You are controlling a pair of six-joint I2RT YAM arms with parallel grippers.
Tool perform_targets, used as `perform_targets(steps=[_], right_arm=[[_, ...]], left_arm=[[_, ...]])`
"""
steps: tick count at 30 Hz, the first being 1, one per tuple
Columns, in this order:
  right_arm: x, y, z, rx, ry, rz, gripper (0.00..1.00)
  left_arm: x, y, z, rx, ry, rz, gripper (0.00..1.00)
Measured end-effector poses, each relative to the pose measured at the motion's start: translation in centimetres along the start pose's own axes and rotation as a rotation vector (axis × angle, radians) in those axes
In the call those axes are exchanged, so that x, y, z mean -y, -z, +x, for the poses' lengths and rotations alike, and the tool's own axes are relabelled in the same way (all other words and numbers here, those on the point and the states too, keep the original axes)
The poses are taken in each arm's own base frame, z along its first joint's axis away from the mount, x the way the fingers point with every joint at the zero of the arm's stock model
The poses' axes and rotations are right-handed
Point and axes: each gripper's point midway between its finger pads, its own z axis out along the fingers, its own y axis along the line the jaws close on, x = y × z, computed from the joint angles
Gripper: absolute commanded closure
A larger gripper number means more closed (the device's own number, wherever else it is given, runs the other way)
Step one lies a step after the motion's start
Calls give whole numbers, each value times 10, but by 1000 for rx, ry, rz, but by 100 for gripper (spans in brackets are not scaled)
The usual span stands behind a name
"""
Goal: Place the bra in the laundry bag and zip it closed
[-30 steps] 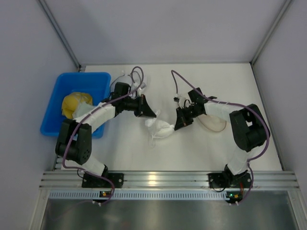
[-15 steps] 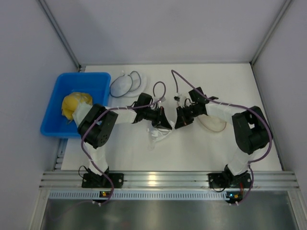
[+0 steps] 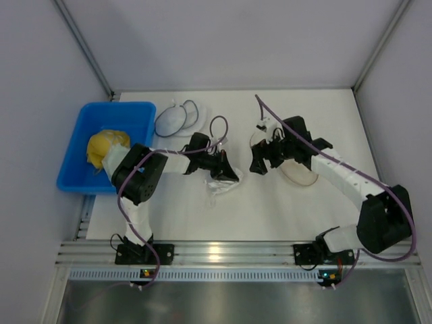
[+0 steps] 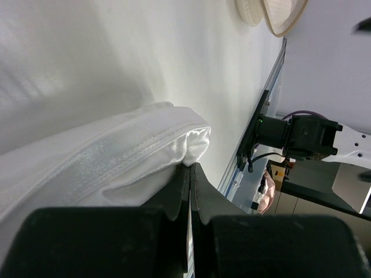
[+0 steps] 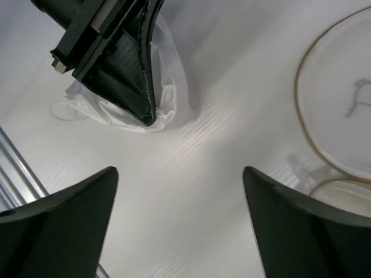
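In the middle of the frame, the left hand (image 3: 228,173) is clamped on the bra (image 3: 219,187), which lies on the bench (image 3: 270,216). The right hand (image 3: 258,166) has its fingers apart, just left of the laundry bag (image 3: 295,175).

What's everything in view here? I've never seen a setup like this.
bra: one, white, table centre
laundry bag: one, white mesh, tan rim, right of centre
mesh pouch: one, black-rimmed, far side by the bin
bin: one, blue, left edge
cloth bundle: one, yellow, in the bin
table: one, white
left gripper: one, black, shut on the bra
right gripper: one, black, open, between bra and bag
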Motion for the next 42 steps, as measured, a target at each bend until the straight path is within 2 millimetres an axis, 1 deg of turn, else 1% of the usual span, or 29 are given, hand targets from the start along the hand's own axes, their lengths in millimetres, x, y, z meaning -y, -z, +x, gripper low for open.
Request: perform_targets(steps=[3,6,8,11,12,13,15,18,20,22,25,28,29,33,36,40,42], right_arm=[[8,23,-26,107,66,104,0],[21,40,-47,163,69,221,0],[29,46,-60,176,58,265,1],[33,41,-66,149,-2,256,3],[30,37,-63,144,-41,231,3],[27,31,-57,132,-83,207,1],[18,18,-36,113,-182,146,1],[3,0,10,65,-374,72,0],[-5,-9,34,27,-498,44,1],[-12,-17,45,11,-592,22,1],[-19,-29,39,26,-671,-9,1],[-26,-43,32,39,-708,-44,7],[-27,-48,31,38,-721,-51,11],[-29,-66,36,14,-764,-61,17],[-33,-78,40,-14,-776,-70,18],[-43,-92,37,-34,-778,-87,19],[-50,-97,38,-42,-777,-101,25]], left_arm=[[-5,3,0,9,11,-4,100],[-8,4,2,10,18,-5,100],[-9,4,4,12,21,-4,100],[-9,4,4,18,24,0,100],[-9,4,4,20,25,1,100],[-9,4,4,22,28,3,100],[-9,4,3,26,38,4,100],[-8,4,2,34,50,9,100],[-8,5,2,39,62,12,100],[-8,6,1,46,72,16,100],[-9,8,-1,60,94,24,100],[-10,9,-5,72,114,30,100],[-10,10,-6,76,120,32,100],[-11,10,-9,84,140,44,100],[-11,10,-10,82,156,54,100],[-11,9,-11,80,172,67,100],[-11,9,-13,84,174,72,100]])
